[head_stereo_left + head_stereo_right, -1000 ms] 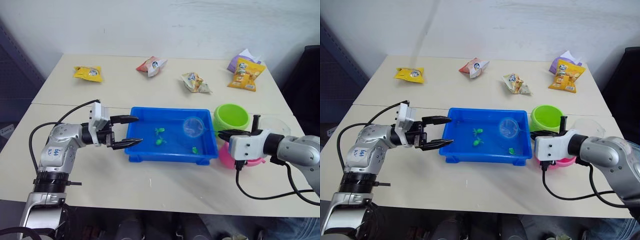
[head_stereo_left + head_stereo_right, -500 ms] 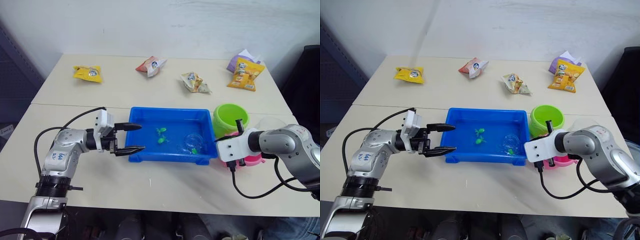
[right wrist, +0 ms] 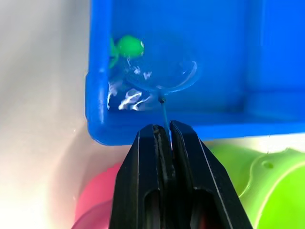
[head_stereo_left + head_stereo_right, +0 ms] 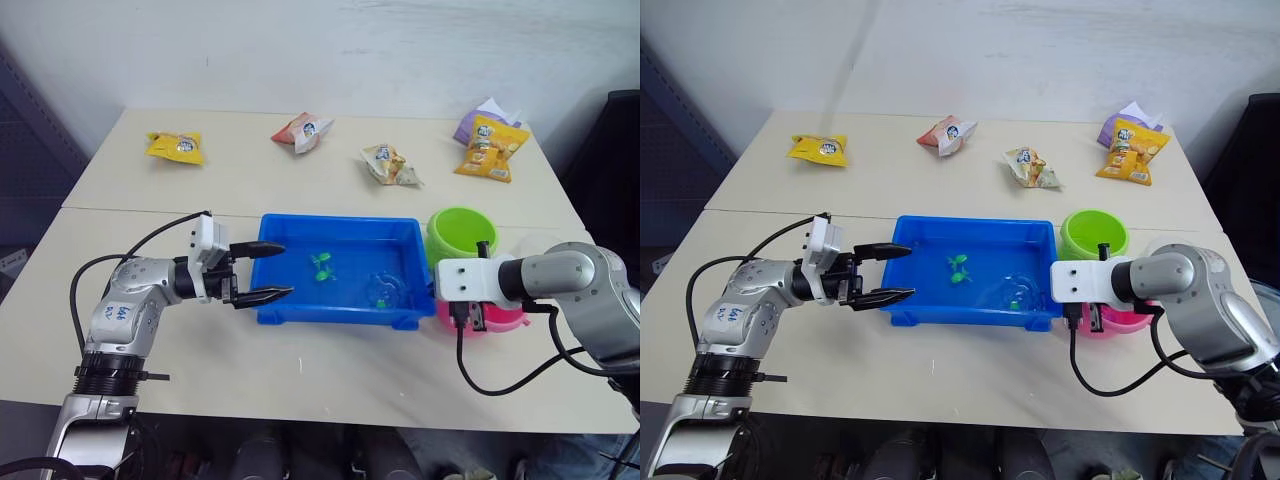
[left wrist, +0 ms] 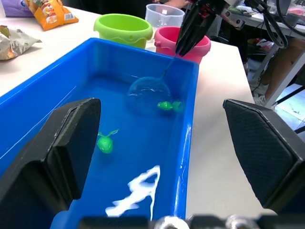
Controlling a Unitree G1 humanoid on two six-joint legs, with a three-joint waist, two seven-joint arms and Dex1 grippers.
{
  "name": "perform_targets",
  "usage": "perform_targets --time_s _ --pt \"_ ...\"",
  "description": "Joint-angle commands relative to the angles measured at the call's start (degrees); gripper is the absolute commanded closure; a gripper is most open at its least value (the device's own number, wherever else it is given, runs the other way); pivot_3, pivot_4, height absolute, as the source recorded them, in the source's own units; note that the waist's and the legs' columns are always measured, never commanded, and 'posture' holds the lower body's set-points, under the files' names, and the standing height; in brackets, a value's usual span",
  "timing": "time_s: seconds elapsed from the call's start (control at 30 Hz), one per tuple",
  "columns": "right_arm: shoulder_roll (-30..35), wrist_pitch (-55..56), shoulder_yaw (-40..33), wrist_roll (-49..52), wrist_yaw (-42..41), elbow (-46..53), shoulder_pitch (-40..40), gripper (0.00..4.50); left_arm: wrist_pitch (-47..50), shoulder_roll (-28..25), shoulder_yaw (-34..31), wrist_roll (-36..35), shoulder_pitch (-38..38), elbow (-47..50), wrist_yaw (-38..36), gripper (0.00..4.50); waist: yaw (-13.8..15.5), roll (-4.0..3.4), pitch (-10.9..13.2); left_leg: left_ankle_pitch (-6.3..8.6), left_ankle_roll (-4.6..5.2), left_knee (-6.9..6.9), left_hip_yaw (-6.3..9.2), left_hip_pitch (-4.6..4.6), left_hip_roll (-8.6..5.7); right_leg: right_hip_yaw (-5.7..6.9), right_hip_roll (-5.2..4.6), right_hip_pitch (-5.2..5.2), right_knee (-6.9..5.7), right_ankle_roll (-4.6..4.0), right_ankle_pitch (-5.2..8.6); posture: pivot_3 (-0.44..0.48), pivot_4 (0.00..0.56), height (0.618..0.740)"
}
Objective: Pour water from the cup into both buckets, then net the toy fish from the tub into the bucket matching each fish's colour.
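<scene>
**Net lowered into the tub beside a green fish; scoop under way**

While the right gripper (image 3: pixel 164 136) is clenched on the thin dark handle of the net (image 3: pixel 162 76), the hoop has been brought down from its raised position over the middle of the tub (image 4: pixel 290 310) a second ago and is now sunk in the water at the tub's right near corner. A green fish (image 3: pixel 128 46) lies just beside the hoop rim, touching or almost touching it; whether it is inside the mesh cannot be told. It is judged that the netting of a green fish is in progress and that the lift and transfer to the green bucket (image 4: pixel 462 232) are not yet done. No pink fish are made out in the tub.

The left gripper (image 4: pixel 262 271) is held released, its two black jaws spread wide, with nothing between them, straddling the tub's left end wall: one jaw over the water and one outside the near corner. It has been kept almost still since a second ago.

The right forearm is laid across the front of the pink bucket (image 4: pixel 500 320), the wrist turned inward toward the tub, the elbow drawn in compared with a second ago. The left forearm is extended level toward the tub. Two further green fish (image 4: pixel 322 265) are seen mid-tub. The cup (image 5: pixel 164 14) stands behind the pink bucket. Snack packets (image 4: pixel 176 146) lie along the far side of the table (image 4: pixel 330 380).
</scene>
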State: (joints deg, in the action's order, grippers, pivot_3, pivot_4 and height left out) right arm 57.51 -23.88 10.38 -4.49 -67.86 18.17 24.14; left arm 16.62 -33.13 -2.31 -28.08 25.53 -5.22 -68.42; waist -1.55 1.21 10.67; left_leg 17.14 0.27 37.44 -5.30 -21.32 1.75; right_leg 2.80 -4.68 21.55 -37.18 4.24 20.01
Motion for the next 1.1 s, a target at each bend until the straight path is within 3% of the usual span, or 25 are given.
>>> perform_targets --time_s 0.03,0.2,0.3,0.5,0.7,1.1 --pt "-1.57 -6.12 -5.09 5.04 1.33 2.67 -0.76 4.50 -0.11 -0.13 -1.38 -1.30 -0.38 1.54 0.01 0.08 -0.01 0.00 0.00 0.00 0.00 0.00 -0.01 0.00 0.00 -0.01 0.00 0.00 0.00 0.00 0.00 0.000 0.150 0.738" --pt "-0.33 -4.64 -6.87 5.75 2.67 2.43 -3.20 4.50 -0.31 -0.02 -1.31 -1.19 -0.39 1.40 -0.01 0.08 0.04 0.00 0.00 0.00 0.00 -0.01 0.00 -0.01 0.00 0.00 -0.01 0.00 0.02 0.00 0.00 0.000 0.150 0.738" --pt "3.74 6.53 -3.93 -0.11 3.21 0.33 -4.02 4.50 -0.48 0.00 -1.25 -1.06 -0.31 1.05 -0.16 0.08 0.03 0.00 0.00 0.01 0.02 -0.02 -0.01 -0.01 -0.03 0.00 -0.02 0.01 0.03 0.00 0.00 0.000 0.150 0.738" --pt "4.87 20.39 1.53 -9.69 6.19 -4.08 -0.98 4.50 -0.60 0.34 -1.02 -0.98 -0.41 1.12 -0.05 0.08 0.00 0.00 0.00 0.01 0.00 -0.01 -0.03 0.00 -0.03 -0.01 -0.01 0.00 0.03 0.00 0.00 0.000 0.150 0.738" --pt "1.11 20.83 4.36 -9.25 4.20 -4.24 1.52 4.50 -0.82 0.39 -1.09 -0.80 -0.55 1.06 -0.10 0.08 0.05 0.00 0.00 0.00 -0.01 0.00 -0.03 -0.02 -0.03 0.01 0.00 0.00 0.05 0.00 0.00 0.000 0.150 0.738" --pt "-9.12 1.82 2.53 0.78 2.26 3.14 2.26 4.50 -1.34 -0.24 -1.42 -0.65 -0.81 0.78 -0.40 0.08 -0.04 0.00 0.00 0.00 -0.01 0.01 0.01 -0.01 0.00 0.02 0.00 0.00 0.01 0.00 0.00 0.000 0.150 0.738"
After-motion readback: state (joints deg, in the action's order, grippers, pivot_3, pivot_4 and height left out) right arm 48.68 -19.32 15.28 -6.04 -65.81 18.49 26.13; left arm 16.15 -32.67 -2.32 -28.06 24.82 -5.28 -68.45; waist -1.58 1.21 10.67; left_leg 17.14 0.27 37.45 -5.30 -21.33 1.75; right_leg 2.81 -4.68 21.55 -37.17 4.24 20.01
